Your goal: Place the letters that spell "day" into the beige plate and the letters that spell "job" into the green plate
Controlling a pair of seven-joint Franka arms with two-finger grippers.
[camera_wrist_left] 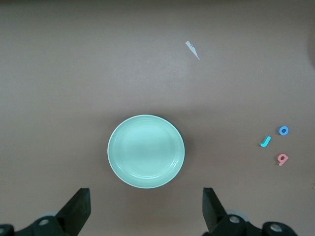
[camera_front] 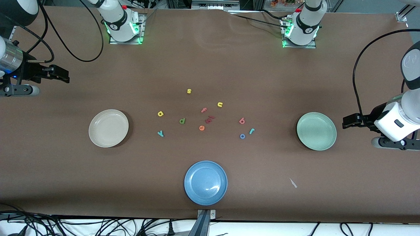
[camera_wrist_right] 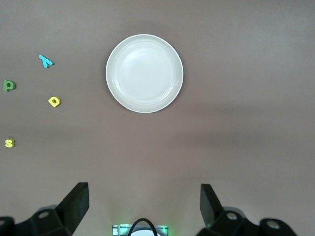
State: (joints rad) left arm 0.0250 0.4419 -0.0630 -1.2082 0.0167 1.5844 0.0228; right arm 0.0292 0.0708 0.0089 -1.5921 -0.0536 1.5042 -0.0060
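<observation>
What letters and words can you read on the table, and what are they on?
"s": yellow foam letter on the table
"u": yellow
"f": pink
"a": yellow
"d": green
"e": orange
"y": teal
"b": salmon-red
"r": teal
"o": blue ring
Dark red pieces beside the e: unreadable.
The plates carry no writing; marks on the arm bases are too small.
</observation>
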